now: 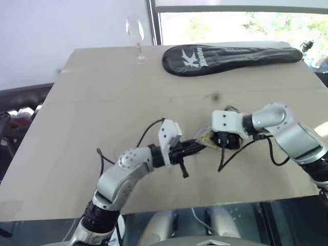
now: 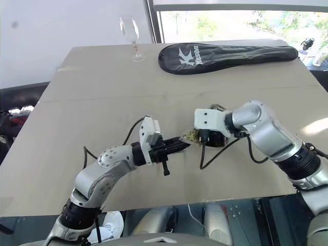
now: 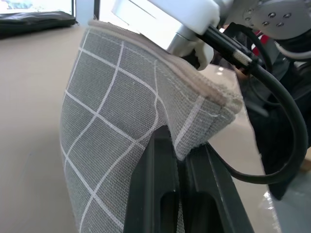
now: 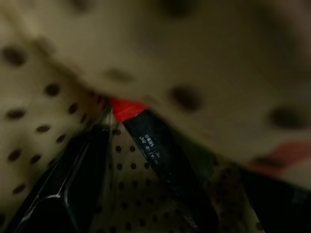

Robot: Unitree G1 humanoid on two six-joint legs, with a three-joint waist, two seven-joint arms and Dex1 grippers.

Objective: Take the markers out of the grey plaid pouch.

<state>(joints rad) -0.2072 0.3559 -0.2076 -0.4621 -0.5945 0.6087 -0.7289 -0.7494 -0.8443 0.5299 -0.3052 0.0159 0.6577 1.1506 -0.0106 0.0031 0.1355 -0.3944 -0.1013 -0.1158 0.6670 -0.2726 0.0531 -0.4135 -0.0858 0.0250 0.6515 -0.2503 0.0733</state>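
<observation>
Above the tabletop (image 1: pixel 102 102), the left gripper (image 3: pixel 177 160) pinches a corner of the grey plaid pouch (image 3: pixel 121 121), holding it up; to its right, the right gripper (image 1: pixel 218 139) reaches, fingers spread, into the dotted lining, beside a red-tipped marker (image 4: pixel 155 150).

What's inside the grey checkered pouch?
Inside the grey plaid pouch, against its dotted yellowish lining, lies a dark marker with a red end. The right gripper reaches in beside it. Folded lining covers the rest, so any second marker is hidden.
</observation>
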